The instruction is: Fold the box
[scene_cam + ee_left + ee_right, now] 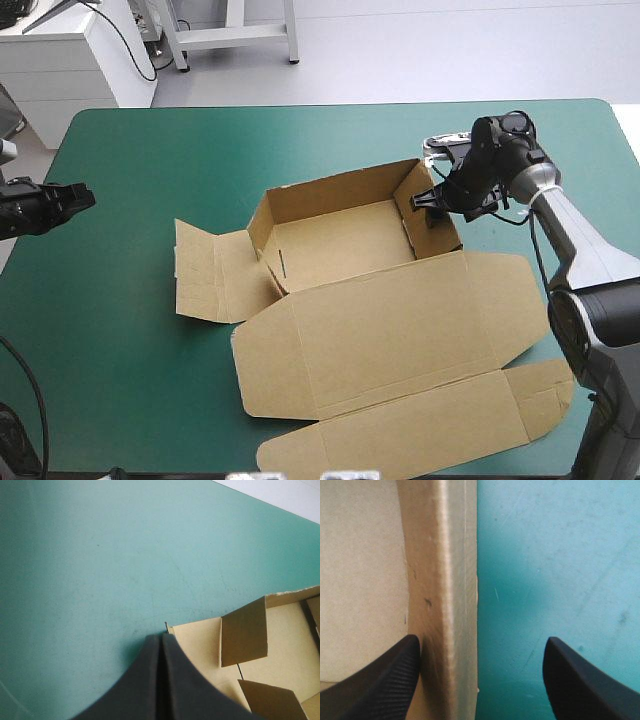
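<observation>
**Precariously placed: one wall straddled, nothing bracing the box**

Right now the box sits mid-desk. Its tray is raised toward 12 o'clock and its lid lies flat toward 6 o'clock.

The right hand stands wide over the right wall at the tray's 3 o'clock side. One black finger is inside the tray and the other is over the teal-green desk.

The left hand is shut to a point above the desk's 9 o'clock edge, well apart from the box, so it steadies nothing.

My worry is that any sideways push from the right hand would slide the whole sheet instead of seating the wall. A pinch and pull toward 3 o'clock could also splay that wall outward.

The flap at the tray's 9 o'clock side lies flat, so that end is open. The far wall looks free to sag if the box is jolted.
</observation>
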### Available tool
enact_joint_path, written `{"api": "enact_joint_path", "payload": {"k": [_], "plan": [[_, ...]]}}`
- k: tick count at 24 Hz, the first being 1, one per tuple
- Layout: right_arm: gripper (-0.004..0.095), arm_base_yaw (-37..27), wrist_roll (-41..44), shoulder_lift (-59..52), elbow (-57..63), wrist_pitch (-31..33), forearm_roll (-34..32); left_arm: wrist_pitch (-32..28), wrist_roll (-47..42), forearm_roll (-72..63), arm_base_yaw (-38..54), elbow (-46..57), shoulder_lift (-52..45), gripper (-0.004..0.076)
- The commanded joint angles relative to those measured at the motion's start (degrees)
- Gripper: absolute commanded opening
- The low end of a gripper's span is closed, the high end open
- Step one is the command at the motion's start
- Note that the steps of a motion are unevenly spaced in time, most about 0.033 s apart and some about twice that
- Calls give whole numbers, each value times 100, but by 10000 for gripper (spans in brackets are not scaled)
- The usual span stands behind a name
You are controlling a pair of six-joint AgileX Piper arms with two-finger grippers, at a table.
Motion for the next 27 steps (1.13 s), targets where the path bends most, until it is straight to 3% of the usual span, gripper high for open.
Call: {"api": "enact_joint_path", "payload": {"k": [1,14,16,17,19,27], "plan": [[634,-6,-130,-246,-62,-399,242,-55,-53,-396,20,-146,-190,-8],[621,224,-252,-16,-73,-227,178,78,-53,-396,20,-146,-190,-8],[483,224,-239,-16,-85,-103,58,78,-53,-396,20,-146,-190,-8],[262,224,-252,-16,-85,11,-102,77,-53,-396,20,-146,-190,-8],[-6,224,-580,-16,-93,145,-217,212,-53,-396,20,-146,-190,-8],[-21,214,-879,-642,-986,265,-385,-33,-7,-362,20,-146,-81,-8]]}}
